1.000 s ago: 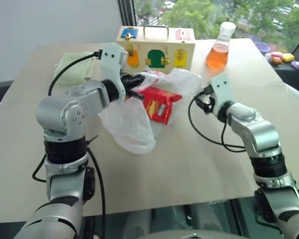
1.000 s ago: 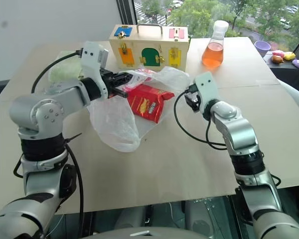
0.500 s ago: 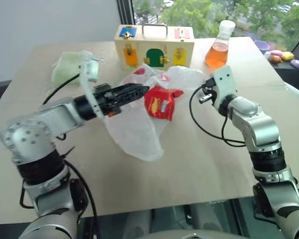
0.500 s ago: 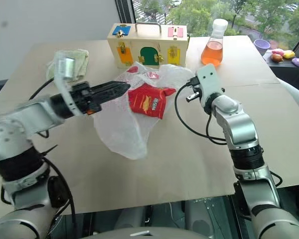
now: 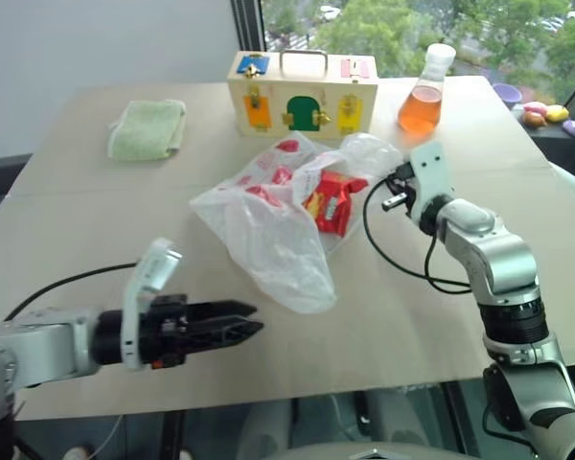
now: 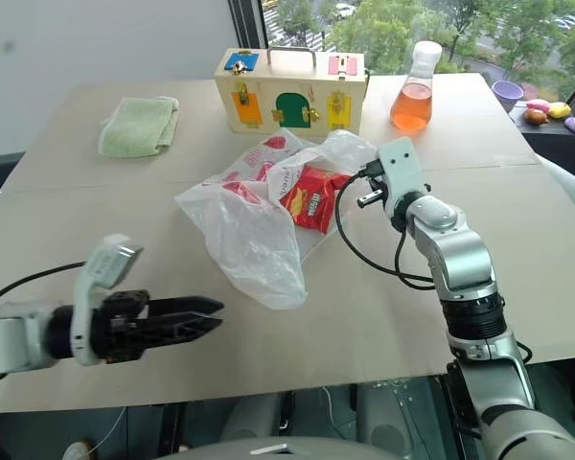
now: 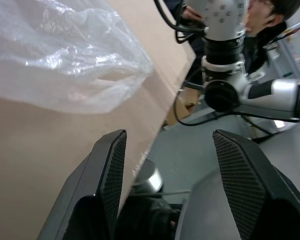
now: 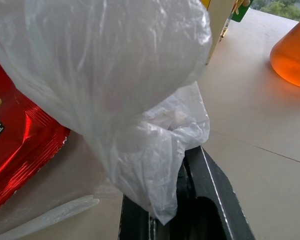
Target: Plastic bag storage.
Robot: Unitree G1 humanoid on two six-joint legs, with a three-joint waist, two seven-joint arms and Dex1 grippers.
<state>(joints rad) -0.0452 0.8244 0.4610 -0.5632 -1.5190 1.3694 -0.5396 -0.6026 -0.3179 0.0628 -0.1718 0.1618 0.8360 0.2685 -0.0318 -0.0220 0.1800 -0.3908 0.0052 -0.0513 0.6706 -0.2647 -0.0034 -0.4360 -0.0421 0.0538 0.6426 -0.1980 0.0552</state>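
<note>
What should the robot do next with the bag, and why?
Probably bring the left gripper back up to the plastic bag's free near edge. The right gripper is shut on one corner of the bag, while the left is open and empty near the table's front edge, and the red snack packet lies half under the bag.

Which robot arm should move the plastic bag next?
Probably the left. The right claw is already shut on the plastic bag. The left claw is open, away near the table edge.
</note>
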